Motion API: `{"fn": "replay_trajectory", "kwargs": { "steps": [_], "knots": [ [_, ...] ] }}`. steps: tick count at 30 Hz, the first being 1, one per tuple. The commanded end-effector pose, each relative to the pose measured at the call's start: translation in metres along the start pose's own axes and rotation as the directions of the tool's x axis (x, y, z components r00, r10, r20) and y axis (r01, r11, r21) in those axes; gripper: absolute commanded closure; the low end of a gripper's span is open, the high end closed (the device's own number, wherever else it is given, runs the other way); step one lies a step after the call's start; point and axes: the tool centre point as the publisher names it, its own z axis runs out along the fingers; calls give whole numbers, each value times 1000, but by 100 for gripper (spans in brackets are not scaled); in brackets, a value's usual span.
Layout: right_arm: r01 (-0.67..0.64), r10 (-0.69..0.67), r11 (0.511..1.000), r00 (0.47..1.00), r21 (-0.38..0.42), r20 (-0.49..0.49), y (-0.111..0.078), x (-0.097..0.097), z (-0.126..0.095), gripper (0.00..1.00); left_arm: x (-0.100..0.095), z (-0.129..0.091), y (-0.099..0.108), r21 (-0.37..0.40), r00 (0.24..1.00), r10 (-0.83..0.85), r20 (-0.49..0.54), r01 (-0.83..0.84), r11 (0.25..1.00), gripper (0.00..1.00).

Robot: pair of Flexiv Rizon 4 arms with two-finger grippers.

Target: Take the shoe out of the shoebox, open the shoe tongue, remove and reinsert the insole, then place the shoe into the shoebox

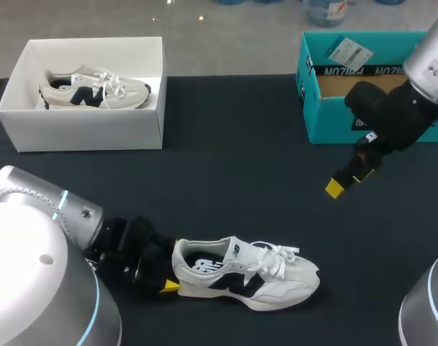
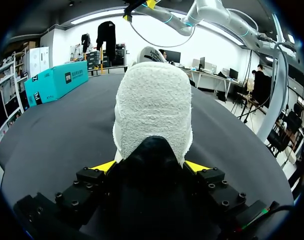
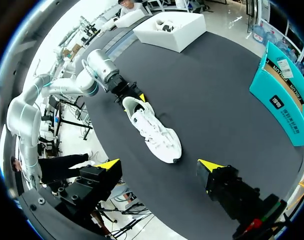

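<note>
Clamping only the heel of the shoe (image 1: 240,277), low in the frame on the bench (image 1: 226,180), the left gripper (image 2: 151,167) could have let it twist or slip; the right gripper (image 1: 346,182) hung wide open, empty, at upper right, lending no support.

A table (image 1: 226,144) with a dark, almost black matte top fills most of the head view; its far edge runs straight across, side to side; the surface lies flat and smooth; light falls on it softly and evenly.
</note>
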Motion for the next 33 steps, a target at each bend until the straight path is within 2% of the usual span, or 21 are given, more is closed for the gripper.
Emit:
{"fn": "replay_trajectory", "kwargs": {
  "steps": [1,2,4,6,7,9,10,13,17,33],
  "knots": [
    [-158,151,981,986,113,68,18,29,32,0,1,4,1,-3,1000,0,0,0,1000,100],
    [-206,196,970,977,132,83,19,34,39,0,1,4,1,-3,1000,0,0,0,1000,100],
    [-227,220,968,973,107,71,21,45,51,0,1,4,1,-3,1000,0,0,0,1000,100],
    [-290,280,950,956,119,91,19,50,61,0,1,4,1,-3,1000,0,0,0,1000,100],
    [-298,291,950,953,91,85,19,53,64,0,1,4,1,-3,1000,0,0,0,1000,100],
    [-349,337,931,935,109,111,18,58,69,0,1,4,1,-3,1000,0,0,0,1000,100],
    [-357,347,930,931,84,111,17,60,71,0,1,4,1,-3,1000,0,0,0,1000,100],
    [-408,395,909,908,87,136,17,65,75,0,1,4,1,-3,1000,0,0,0,1000,100],
    [-494,464,860,861,131,207,21,71,85,0,1,4,1,-3,1000,0,0,0,1000,100],
    [-493,461,862,859,117,220,23,72,88,0,1,4,1,-3,1000,0,0,0,1000,100]
  ]
}}
